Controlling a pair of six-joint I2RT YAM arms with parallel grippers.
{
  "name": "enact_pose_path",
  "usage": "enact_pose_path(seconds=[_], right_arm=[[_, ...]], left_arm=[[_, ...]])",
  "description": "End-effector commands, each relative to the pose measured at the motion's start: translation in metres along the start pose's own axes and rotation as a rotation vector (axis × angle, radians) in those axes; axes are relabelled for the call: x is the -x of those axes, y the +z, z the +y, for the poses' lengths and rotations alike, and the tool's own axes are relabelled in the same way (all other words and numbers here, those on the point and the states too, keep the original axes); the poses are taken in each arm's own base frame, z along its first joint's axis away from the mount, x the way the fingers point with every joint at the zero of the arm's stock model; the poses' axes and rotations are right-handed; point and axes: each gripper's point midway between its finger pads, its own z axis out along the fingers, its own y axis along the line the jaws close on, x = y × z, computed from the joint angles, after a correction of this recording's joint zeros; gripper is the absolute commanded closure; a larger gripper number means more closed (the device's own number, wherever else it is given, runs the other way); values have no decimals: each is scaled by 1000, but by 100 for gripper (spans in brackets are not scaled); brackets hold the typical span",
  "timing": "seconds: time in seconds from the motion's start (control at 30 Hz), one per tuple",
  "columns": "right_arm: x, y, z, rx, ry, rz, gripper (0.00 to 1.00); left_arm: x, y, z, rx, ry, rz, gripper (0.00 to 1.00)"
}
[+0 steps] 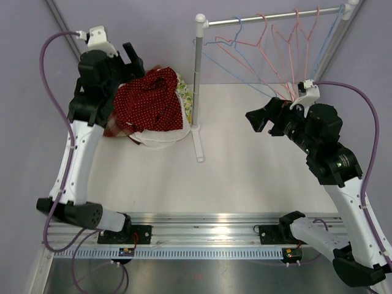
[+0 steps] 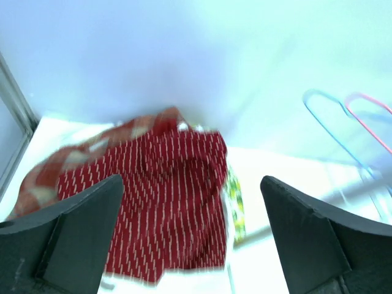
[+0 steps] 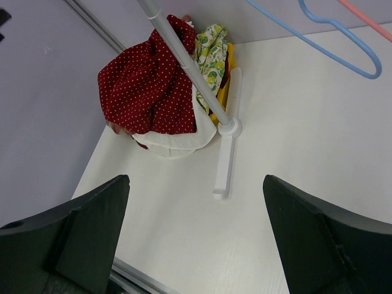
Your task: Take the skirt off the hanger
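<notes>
The red white-dotted skirt (image 1: 150,104) lies crumpled on top of a pile of clothes at the table's far left, off any hanger. It also shows in the left wrist view (image 2: 165,196) and the right wrist view (image 3: 147,92). My left gripper (image 1: 135,60) is held high above the table, well clear of the pile, open and empty (image 2: 191,180). My right gripper (image 1: 253,120) is open and empty (image 3: 196,177), held above the table to the right of the rack's post. Several bare blue and pink hangers (image 1: 269,43) hang on the rail.
The white rack post (image 1: 197,73) and its foot (image 1: 199,146) stand right beside the pile. Under the skirt lie a white garment (image 3: 177,144), a lemon-print one (image 3: 211,49) and a red plaid one (image 2: 43,177). A purple wall is behind.
</notes>
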Motion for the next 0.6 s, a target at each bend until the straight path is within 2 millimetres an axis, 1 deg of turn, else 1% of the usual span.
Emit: enact_pose_path(seconds=[0.0,0.03,0.07,0.1,0.13,0.17,0.2,0.23,0.27,0.3,0.33,0.37,0.4,0.43,0.47,0.5,0.53,0.57], right_arm=[[9,-22,8,41,4,-71,2],[3,-25,7,50,9,-67,2],[-11,-29,2,52,15,-54,2],[-16,-31,1,61,22,-54,2],[-36,-27,-8,50,29,-20,1],[-40,-36,-9,59,34,-34,1],[-45,-37,-10,69,42,-39,1],[-60,-39,-15,72,44,-25,1],[-66,-41,-17,77,43,-21,1],[-70,-41,-21,67,46,-28,1],[-82,-39,-30,44,52,-11,1],[-82,-42,-34,28,50,-28,0],[-83,-42,-44,-16,46,-39,1],[-87,-42,-50,-41,42,-38,0],[-86,-45,-54,-55,26,-55,1],[-86,-48,-64,-102,25,-80,1],[-86,-47,-69,-129,42,-88,1],[-82,-50,-70,-132,49,-121,0]], left_arm=[[-77,-49,10,-23,62,210,1],[-93,-64,4,-53,71,241,1],[-101,-82,3,-73,65,241,1],[-117,-95,5,-82,48,253,1],[-138,-129,10,-117,38,248,1],[-152,-143,14,-136,33,251,1],[-161,-158,16,-157,11,246,1],[-167,-185,26,-174,-2,198,1],[-170,-197,31,-180,1,183,1],[-173,-209,43,-149,5,166,1],[-175,-224,53,-136,-9,121,1],[-176,-232,58,-133,-17,100,1],[-180,-236,60,-140,-15,91,1],[-182,-239,61,-149,-16,81,1],[-183,-244,61,-161,-27,63,1],[-181,-246,60,-166,-27,58,1],[-181,-246,59,-172,-22,63,1],[-184,-243,59,-173,-10,75,1]])
